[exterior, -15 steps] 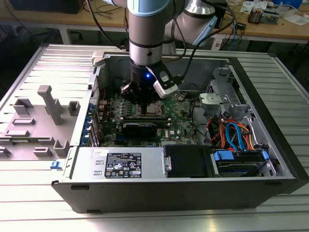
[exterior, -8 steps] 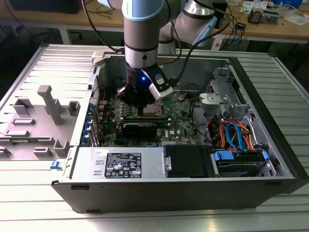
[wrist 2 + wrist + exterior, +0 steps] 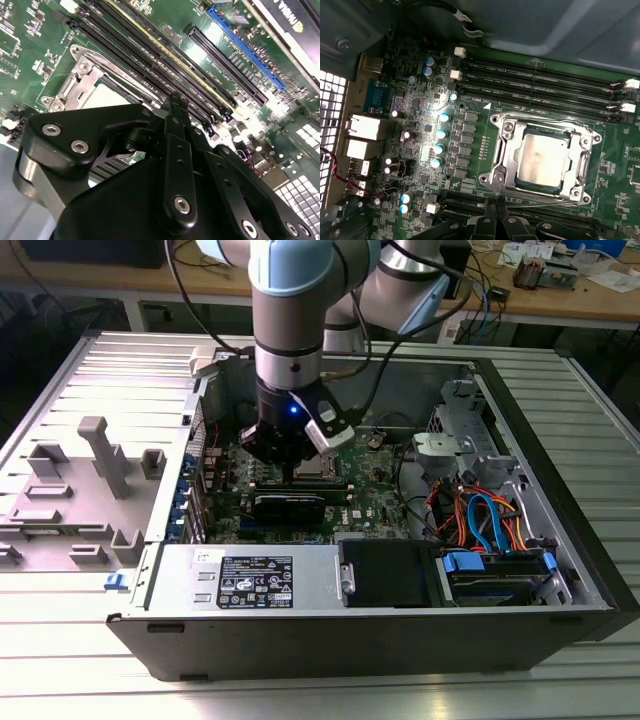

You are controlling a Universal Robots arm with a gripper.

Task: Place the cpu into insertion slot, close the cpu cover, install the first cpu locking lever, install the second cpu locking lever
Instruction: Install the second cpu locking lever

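Note:
The cpu (image 3: 542, 160) lies in its socket on the green board, its silvery-tan top showing through the open middle of the cpu cover (image 3: 506, 152). The cover, a silvery frame, lies flat around it. In the second wrist view the cpu (image 3: 107, 96) and cover (image 3: 75, 82) sit just beyond my gripper (image 3: 175, 100), whose black fingers are shut together with nothing between them. Its tip (image 3: 495, 214) hangs at the socket's edge, over the memory slots beside it. In the exterior view my gripper (image 3: 290, 470) is low inside the open computer case, next to the socket (image 3: 316, 468).
Long black memory slots (image 3: 540, 80) run on both sides of the socket. A long black card (image 3: 290, 508) lies in front of the gripper. Coloured cables (image 3: 480, 520) and a drive cage fill the exterior view's right. A grey fixture (image 3: 95, 455) stands outside the case.

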